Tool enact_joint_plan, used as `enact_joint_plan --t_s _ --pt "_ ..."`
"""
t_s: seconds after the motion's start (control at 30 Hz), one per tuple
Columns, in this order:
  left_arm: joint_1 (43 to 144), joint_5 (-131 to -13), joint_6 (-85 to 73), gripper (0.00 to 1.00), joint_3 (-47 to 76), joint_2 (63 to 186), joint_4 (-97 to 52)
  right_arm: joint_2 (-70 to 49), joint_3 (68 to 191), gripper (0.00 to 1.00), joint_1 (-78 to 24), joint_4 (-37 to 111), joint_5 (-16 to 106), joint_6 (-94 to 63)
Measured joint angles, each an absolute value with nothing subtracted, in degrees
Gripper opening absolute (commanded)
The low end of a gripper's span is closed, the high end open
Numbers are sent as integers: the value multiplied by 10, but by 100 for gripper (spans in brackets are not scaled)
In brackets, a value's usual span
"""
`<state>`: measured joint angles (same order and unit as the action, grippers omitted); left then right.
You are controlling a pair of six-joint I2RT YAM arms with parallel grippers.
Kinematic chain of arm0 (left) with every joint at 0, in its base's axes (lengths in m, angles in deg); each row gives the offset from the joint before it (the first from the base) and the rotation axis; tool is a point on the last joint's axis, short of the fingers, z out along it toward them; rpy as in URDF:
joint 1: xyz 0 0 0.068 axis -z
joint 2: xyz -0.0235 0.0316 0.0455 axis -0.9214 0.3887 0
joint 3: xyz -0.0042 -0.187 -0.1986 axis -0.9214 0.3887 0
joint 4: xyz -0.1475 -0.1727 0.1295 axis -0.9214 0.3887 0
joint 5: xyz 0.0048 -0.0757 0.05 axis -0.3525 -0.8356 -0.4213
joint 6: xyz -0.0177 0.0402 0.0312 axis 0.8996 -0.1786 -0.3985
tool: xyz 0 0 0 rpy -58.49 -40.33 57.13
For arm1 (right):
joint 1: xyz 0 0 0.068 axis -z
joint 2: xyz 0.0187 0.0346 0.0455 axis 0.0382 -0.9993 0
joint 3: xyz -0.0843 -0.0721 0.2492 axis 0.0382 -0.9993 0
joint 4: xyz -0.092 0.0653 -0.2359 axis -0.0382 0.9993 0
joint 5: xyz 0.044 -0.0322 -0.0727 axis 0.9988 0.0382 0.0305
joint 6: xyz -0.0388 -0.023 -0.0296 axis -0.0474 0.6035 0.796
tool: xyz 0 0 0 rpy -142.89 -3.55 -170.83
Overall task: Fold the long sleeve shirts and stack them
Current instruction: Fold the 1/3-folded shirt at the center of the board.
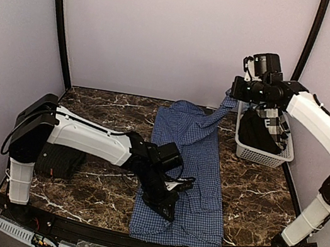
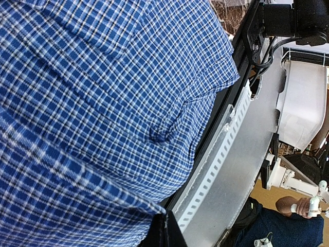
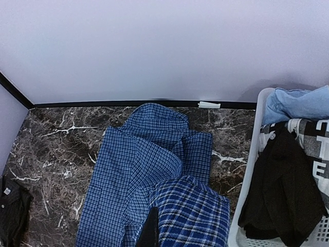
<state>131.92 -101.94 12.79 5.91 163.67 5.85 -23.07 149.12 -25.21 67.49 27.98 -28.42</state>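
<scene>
Held blue shirt (image 1: 186, 166) spread down the middle of the tabletop (image 1: 103, 112), both grippers clenched on cloth: left gripper (image 1: 171, 195) toward the near edge, right gripper (image 1: 234, 94) with a sleeve (image 1: 214, 116) high by the far right corner. Black shirt (image 1: 65, 162) at the left edge. Judged part done: black shirt folded, blue one still being folded.

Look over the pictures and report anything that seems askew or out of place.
The blue check shirt lies mostly flat on the table, but its far sleeve is pulled up toward the white basket, pinched in the right gripper. It slants through the air instead of lying flat.
</scene>
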Motion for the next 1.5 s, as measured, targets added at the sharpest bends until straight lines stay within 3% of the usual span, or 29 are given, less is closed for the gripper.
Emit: enact_joint_plan --t_s 0.1,0.3,0.37,0.6,0.9,0.97,1.13,1.5 --pt "1319 -1026 131 8 59 1649 44 -213 1463 0 -252 668 297 -297" --pt "1319 -1036 131 32 56 1658 27 -169 1378 0 -252 645 348 -329" --pt "1319 -1035 130 35 49 1658 24 -157 1348 0 -254 638 368 -341" --pt "1301 -1022 138 36 54 1640 8 -122 1247 0 -278 603 428 -388" --pt "1184 -987 184 37 147 1501 -63 -92 1161 4 -391 534 476 -449" --pt "1168 -980 193 37 161 1487 -81 -98 1162 9 -428 530 465 -450" --pt "1151 -964 220 40 197 1478 -111 -143 1155 38 -487 518 462 -456" --pt "1133 -956 252 42 249 1480 -129 -135 1135 53 -494 544 377 -449"
